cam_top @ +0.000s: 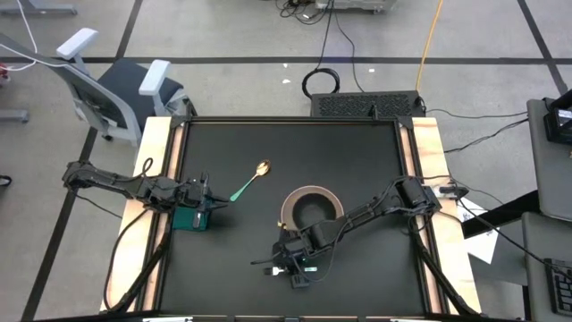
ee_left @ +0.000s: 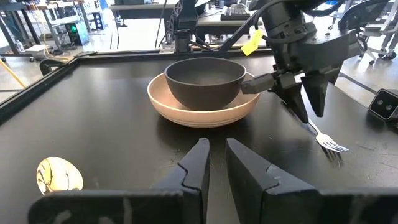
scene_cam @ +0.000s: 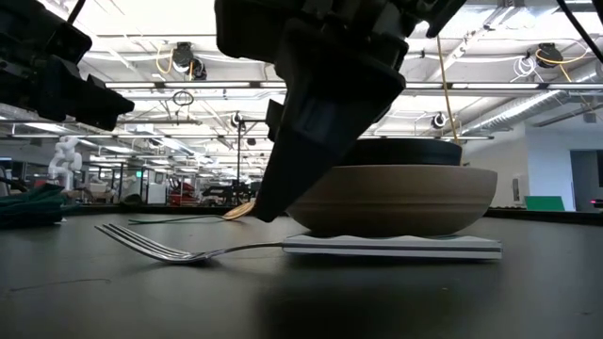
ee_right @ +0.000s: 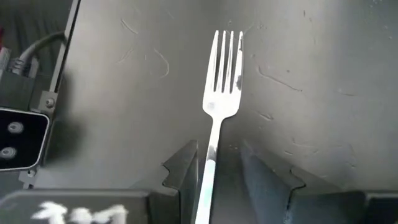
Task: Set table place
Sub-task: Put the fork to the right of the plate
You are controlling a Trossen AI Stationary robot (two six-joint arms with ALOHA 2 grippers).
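from above, the right gripper (cam_top: 288, 265) sits by the plate (cam_top: 312, 198) near the table's (cam_top: 232, 268) front edge; low down, the fork (scene_cam: 179, 251) lies flat, thin, stiff, slippery; wrist view: fingers apart astride its handle, the place to pinch

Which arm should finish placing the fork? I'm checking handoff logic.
Right. The right gripper already straddles the fork handle beside the plate; the left gripper sits across the table by the spoon.

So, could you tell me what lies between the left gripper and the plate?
Only the spoon, on bare table between the left gripper and the plate, in the high view.
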